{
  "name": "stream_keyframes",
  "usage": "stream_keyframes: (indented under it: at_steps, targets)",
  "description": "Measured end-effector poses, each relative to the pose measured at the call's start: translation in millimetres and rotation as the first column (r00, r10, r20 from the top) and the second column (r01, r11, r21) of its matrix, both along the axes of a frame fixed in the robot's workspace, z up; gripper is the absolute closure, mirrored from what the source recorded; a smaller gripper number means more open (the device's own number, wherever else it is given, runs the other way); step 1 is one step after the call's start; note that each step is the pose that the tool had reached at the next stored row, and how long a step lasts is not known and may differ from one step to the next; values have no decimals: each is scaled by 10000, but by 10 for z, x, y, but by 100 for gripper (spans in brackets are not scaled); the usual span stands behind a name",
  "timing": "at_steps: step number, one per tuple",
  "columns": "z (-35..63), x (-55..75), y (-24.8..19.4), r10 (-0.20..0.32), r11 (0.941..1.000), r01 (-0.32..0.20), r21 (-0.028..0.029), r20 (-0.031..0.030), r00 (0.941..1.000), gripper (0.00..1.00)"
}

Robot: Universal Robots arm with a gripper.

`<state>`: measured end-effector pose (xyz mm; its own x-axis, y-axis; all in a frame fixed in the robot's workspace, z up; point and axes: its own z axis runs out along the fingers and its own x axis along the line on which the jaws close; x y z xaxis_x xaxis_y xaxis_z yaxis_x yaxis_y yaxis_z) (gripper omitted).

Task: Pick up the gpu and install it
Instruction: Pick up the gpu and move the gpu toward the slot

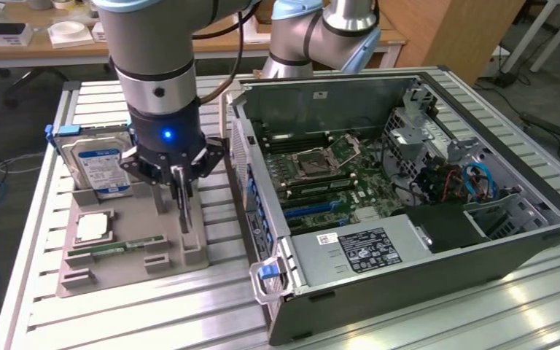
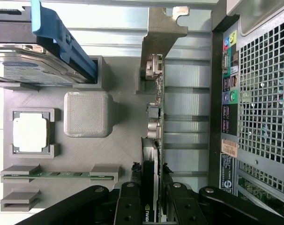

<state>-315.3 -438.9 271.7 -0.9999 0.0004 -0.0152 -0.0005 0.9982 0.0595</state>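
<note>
1. The gpu [image 1: 181, 208] is a thin dark card, standing upright on its edge.
2. Seen edge-on, the gpu [image 2: 155, 112] has its silver bracket [image 2: 161, 28] at the end away from the tool [image 2: 153, 188].
3. The tool pinches both faces (a green logo peeks out there).
4. It stands at the grey tray's [image 1: 129, 255] side nearest the computer case [image 1: 426, 292]; whether it has lifted clear can't be told.

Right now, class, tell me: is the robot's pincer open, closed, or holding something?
The pincer: closed, holding the gpu on edge.
</note>
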Motion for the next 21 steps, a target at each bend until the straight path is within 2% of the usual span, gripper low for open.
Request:
stream_keyframes:
  at_steps: [4, 21]
  targets:
    - [23, 0, 0, 0, 10000, 0, 16, 1, 10000, 73]
    - [146, 0, 0, 0, 10000, 0, 18, 1, 10000, 73]
